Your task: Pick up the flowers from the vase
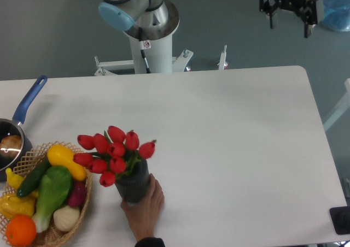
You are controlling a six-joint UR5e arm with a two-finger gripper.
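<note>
The flowers (112, 153), a bunch of red tulip buds with green stems, stand in the vase (134, 184), a short dark grey ribbed cylinder near the table's front left. A person's hand (145, 206) holds the vase from the front. My gripper (289, 12) hangs at the top right, high above and beyond the table's far edge, far from the flowers. Its two dark fingers point down with a gap between them and nothing held.
A wicker basket (54, 235) with colourful toy vegetables and fruit sits at the front left, just left of the vase. A blue-handled pan (24, 107) lies at the left edge. The arm's white base (153, 45) stands behind the table's far edge.
</note>
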